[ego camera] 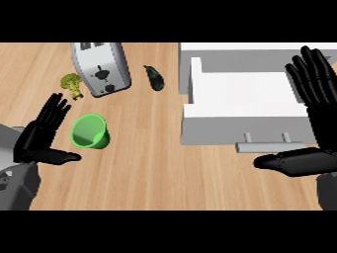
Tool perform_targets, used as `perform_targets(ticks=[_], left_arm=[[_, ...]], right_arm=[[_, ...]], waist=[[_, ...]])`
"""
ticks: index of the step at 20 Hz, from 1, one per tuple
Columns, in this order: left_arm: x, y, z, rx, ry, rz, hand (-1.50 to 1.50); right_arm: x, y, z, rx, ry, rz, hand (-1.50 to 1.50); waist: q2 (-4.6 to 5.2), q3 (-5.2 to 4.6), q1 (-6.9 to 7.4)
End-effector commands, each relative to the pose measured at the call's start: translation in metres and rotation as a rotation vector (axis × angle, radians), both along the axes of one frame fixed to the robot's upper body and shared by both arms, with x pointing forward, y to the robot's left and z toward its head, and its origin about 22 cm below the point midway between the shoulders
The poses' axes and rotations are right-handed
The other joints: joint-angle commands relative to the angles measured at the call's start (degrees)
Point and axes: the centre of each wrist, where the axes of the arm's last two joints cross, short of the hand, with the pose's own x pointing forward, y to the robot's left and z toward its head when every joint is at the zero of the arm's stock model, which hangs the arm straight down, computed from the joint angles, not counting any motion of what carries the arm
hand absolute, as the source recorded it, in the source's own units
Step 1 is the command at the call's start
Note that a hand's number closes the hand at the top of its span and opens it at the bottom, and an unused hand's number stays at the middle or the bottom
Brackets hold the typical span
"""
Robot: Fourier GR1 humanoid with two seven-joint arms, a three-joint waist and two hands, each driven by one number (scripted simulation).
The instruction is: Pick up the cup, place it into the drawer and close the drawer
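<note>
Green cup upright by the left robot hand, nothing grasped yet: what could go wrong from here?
1. The green cup stands upright, so it may tip over when the open left robot hand closes on it.
2. The broccoli and toaster sit just beyond it; a nudge could send it there.
3. The right robot hand hovers over the open drawer, crowding the drop.

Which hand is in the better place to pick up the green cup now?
The left hand. It is open just left of the green cup, palm toward it. The right hand is open over the white drawer, far from the cup.
</note>
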Motion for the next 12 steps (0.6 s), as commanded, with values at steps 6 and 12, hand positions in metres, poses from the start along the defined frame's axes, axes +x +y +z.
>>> perform_targets(ticks=[6,12], left_arm=[[-0.006,-0.002,-0.047,0.054,0.023,0.026,-1.50],[-0.021,-0.003,-0.066,0.046,0.015,0.025,-1.50]], right_arm=[[0.014,-0.011,0.025,0.007,0.008,0.000,-1.50],[0.021,-0.002,0.025,0.006,-0.005,0.002,-1.50]], waist=[[0.33,-0.10,-0.75],[0.51,-0.16,-0.89]])
